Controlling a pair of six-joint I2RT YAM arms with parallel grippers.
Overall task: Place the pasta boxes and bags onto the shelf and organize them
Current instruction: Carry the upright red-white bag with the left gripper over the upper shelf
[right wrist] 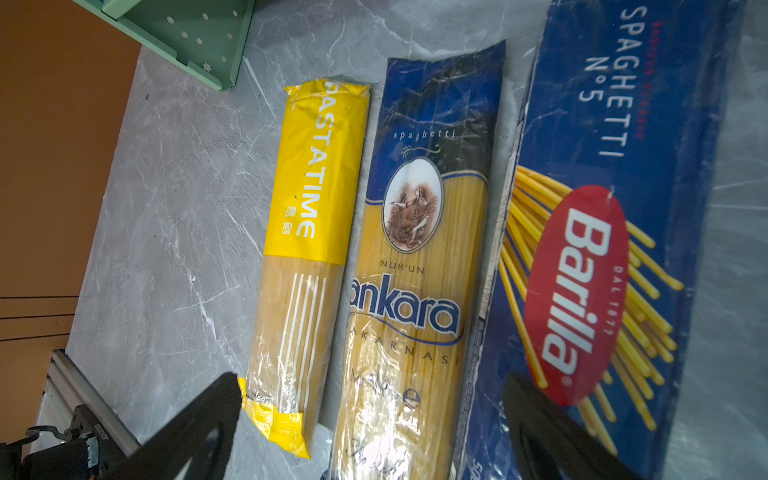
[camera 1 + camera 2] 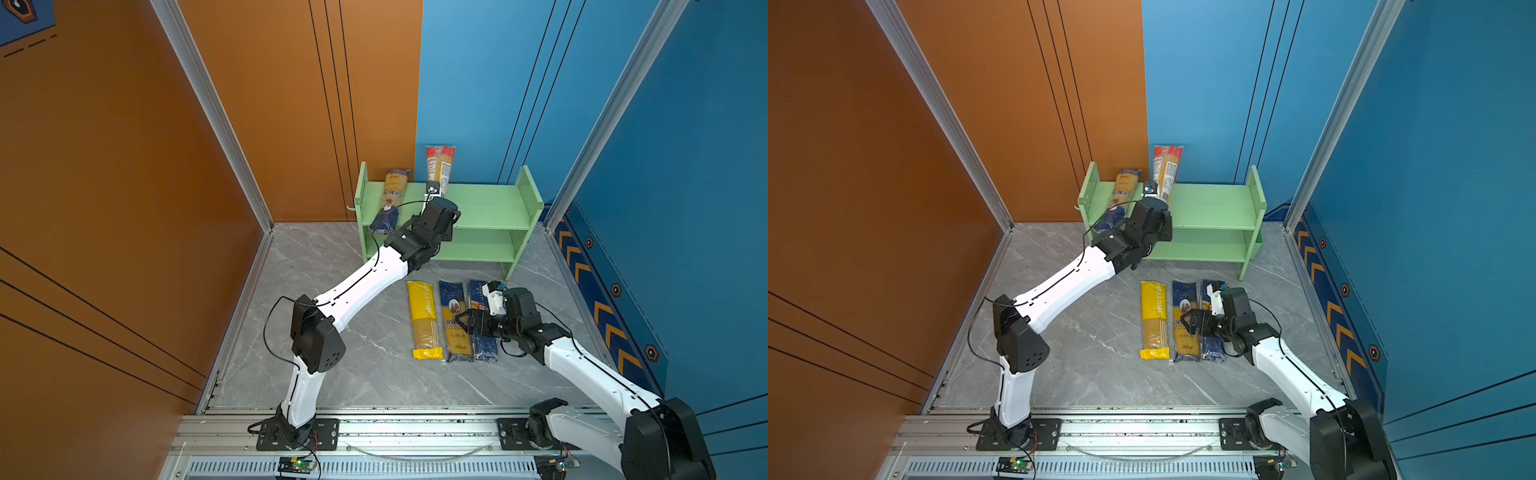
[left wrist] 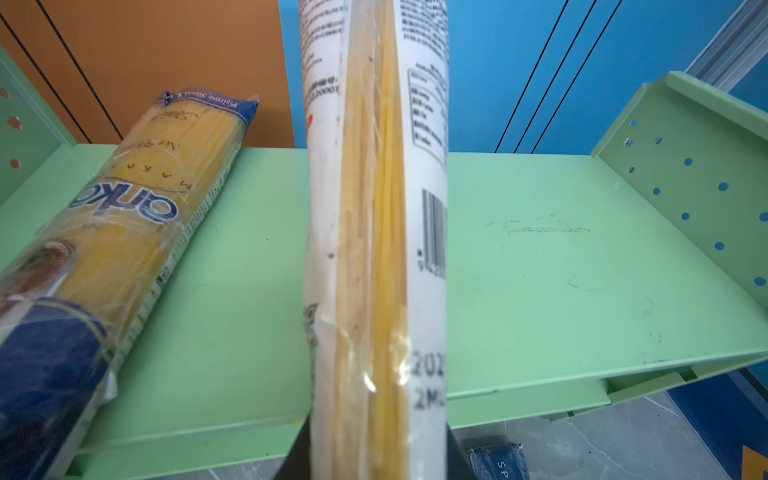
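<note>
The red-ended clear bag (image 2: pixel 440 166) is pinched by the left end effector (image 3: pixel 376 461) over the shelf's (image 2: pixel 490 203) top tier. The right end effector (image 1: pixel 370 419) is held spread above the ankara bag (image 1: pixel 415 249) on the worktop (image 2: pixel 353 365).

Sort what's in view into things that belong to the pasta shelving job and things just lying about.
Belongs to the job:
shelf
red-ended clear bag, held at the top tier
ankara bag, on the top tier
yellow bag, second ankara bag and Barilla pack, on the table

Just there:
aluminium rail
circuit board with green light
wall panels
</note>
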